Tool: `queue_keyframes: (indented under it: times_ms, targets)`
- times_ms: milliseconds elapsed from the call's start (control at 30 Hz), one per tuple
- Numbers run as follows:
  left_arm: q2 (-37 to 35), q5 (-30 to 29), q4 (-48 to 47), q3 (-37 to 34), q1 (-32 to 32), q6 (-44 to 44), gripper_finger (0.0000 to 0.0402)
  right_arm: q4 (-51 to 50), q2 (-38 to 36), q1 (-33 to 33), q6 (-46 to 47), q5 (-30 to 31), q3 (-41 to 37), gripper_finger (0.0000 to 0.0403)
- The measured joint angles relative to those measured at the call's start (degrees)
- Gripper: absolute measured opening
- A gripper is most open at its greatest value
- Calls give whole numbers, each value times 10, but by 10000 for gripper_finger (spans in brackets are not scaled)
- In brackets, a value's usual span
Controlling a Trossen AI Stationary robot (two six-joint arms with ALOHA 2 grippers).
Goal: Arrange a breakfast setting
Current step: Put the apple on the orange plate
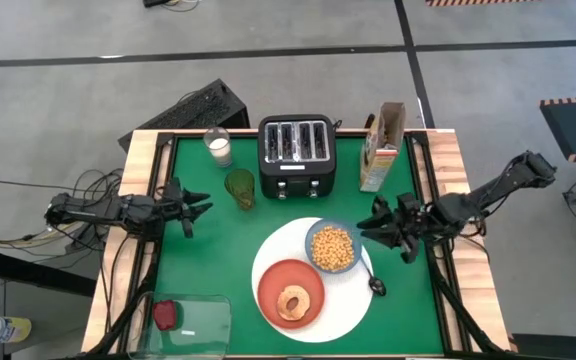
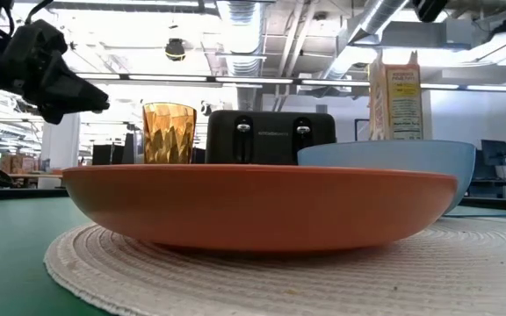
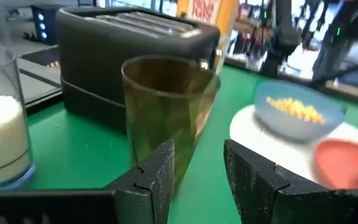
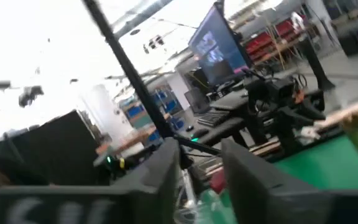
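Observation:
A large white round placemat lies at the table's near middle. On it stand a smaller orange-red plate with a ring-shaped bagel, a blue bowl of yellow cereal, and a small dark spoon. My left gripper is open and empty, level, just left of an amber glass. The glass stands right ahead of the gripper in the left wrist view. My right gripper is open and empty, just right of the bowl. A dark red food piece lies in a clear container.
A black toaster stands at the far middle, a glass of milk to its left and a cereal box to its right. The clear container sits at the near left corner. Bare green mat lies between the glass and the placemat.

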Motion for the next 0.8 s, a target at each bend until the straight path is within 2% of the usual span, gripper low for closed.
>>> queue_keyframes:
  times_ms: [133,267,367,433,533,800]
  targets:
    - [0,-1,37,0,0,-16,128,-88,-86,-13,-63,-36,0,80]
    - [0,16,70,0,0,-39,128,-202,-189,-21,-87,-39,0,49]
    - [0,19,87,0,0,-40,128,-267,-249,-23,-102,-40,-1,39]
    - [0,-1,91,0,0,-41,128,-289,-285,-22,-118,-43,-11,34]
    - [0,-16,90,0,0,-43,128,-312,-329,-18,-135,-44,-35,28]
    - [0,-12,89,0,0,-82,128,-360,-421,-10,-149,-59,-113,22]
